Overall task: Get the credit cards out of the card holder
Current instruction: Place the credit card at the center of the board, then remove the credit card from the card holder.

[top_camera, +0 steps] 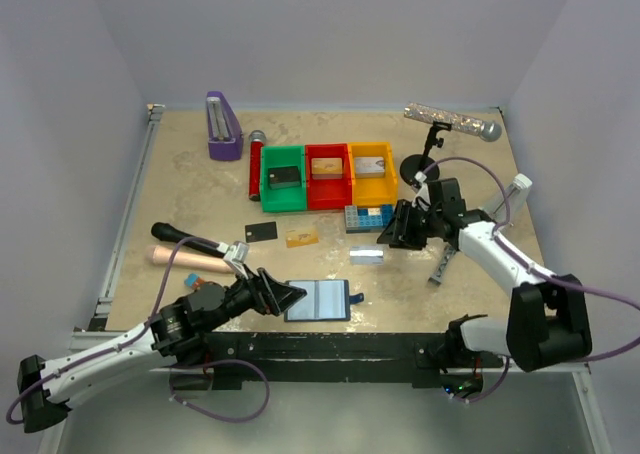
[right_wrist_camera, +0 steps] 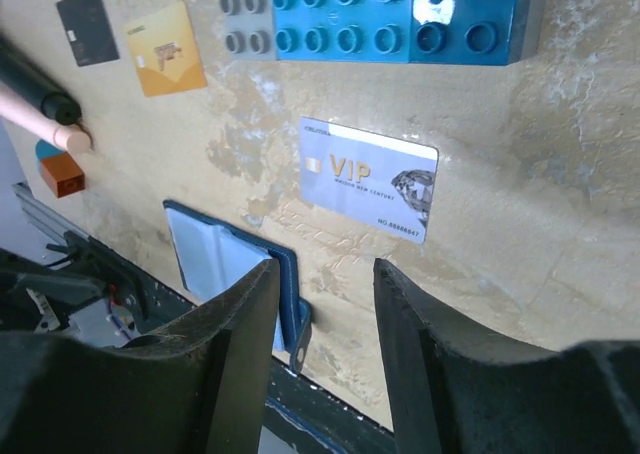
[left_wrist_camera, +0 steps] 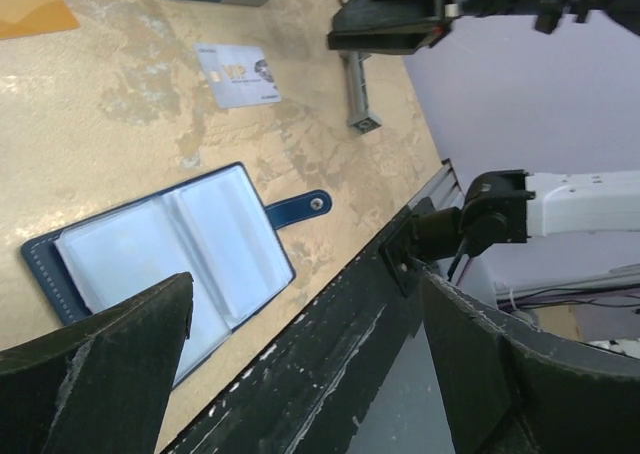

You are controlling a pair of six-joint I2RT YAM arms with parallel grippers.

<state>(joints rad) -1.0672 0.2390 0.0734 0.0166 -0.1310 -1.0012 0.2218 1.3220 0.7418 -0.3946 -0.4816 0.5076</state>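
Tan table [top_camera: 180, 194]: card holder [top_camera: 318, 300] lying open, three cards [top_camera: 366, 255] loose beyond it. I read left gripper [top_camera: 291, 296] spread beside it, right gripper [right_wrist_camera: 327, 271] spread beyond.

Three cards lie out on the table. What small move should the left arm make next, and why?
Probably ease the left gripper forward and down onto the card holder. Its jaws stand open just short of it, and it lies open; whether its pale pockets hold more cards I cannot tell, so a closer look seems worthwhile.
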